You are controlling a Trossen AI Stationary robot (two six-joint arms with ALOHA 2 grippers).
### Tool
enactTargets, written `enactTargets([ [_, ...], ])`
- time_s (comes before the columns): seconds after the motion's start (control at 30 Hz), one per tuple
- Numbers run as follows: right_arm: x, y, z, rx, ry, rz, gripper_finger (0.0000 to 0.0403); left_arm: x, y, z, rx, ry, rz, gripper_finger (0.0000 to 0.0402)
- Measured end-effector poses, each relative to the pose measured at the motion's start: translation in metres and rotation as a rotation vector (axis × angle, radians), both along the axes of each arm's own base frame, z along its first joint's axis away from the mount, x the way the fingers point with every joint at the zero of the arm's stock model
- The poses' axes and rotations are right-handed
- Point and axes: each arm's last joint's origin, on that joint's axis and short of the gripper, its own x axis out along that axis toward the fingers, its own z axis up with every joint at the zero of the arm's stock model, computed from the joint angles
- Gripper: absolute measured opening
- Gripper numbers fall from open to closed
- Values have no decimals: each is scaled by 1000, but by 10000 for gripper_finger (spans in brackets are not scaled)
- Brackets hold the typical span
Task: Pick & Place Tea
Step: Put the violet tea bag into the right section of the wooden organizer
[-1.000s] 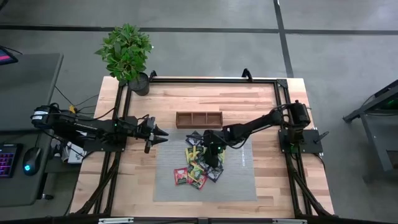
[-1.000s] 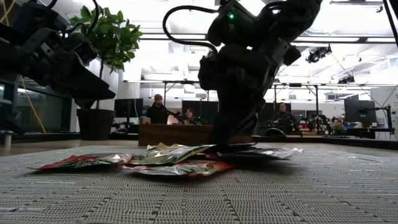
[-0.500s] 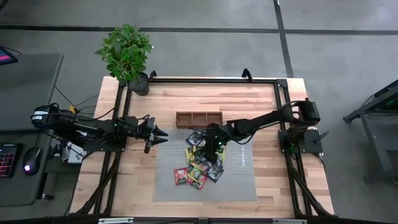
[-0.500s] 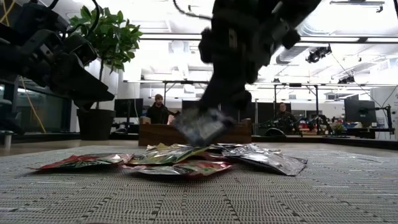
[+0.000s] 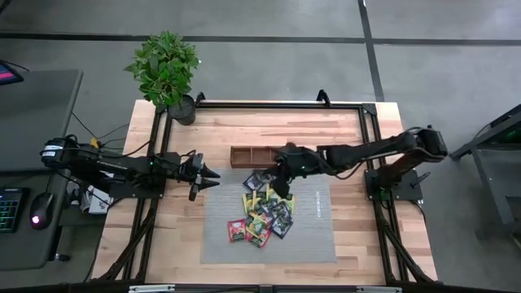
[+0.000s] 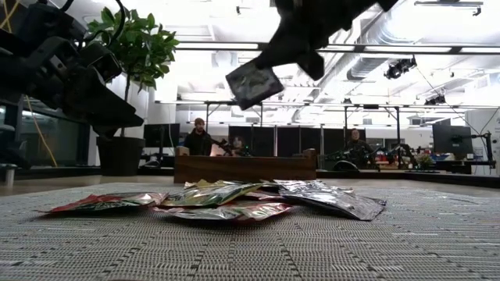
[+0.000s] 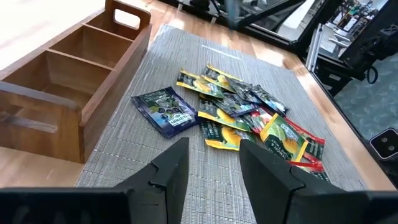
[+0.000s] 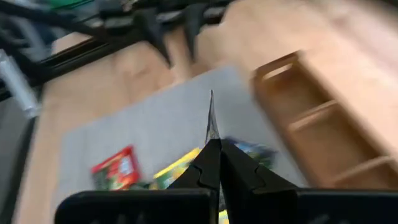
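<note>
In the high view, the left gripper (image 5: 207, 175) sits at the left of centre, over bare wood just off the mat's left edge, idle; its own wrist view shows the fingers (image 7: 171, 171) spread apart with nothing between them. Moving right, the grey mat (image 5: 313, 236) occupies the lower centre, and the pile of tea sachets (image 5: 264, 213) lies on its upper left part, red, yellow, green and dark wrappers overlapping one another. A blue-dark sachet (image 7: 166, 111) lies slightly apart from the heap, on the side nearest the tray.

Above the pile, in the upper centre, the wooden tray (image 5: 260, 155) rests on the table beyond the mat's far edge, its three compartments apparently empty. Just right of it the right gripper (image 5: 281, 167) hangs over the mat's top edge, pinched tight on a single dark sachet (image 6: 253, 83), which the low view shows lifted well clear of the heap and tilted.

The risk, as I judge it, lies in that thin edge-on grip: the sachet (image 8: 211, 118) is held by one margin only, so a quick swing could twist or drop it. Released while tilted, it might also land across a divider or outside the tray.
</note>
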Motion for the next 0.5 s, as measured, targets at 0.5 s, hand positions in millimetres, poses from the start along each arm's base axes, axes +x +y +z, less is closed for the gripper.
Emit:
enactTargets([
  [0.5, -47, -30, -29, 37, -222, -204, 0, 0, 0, 0, 46, -3, -10, 140],
])
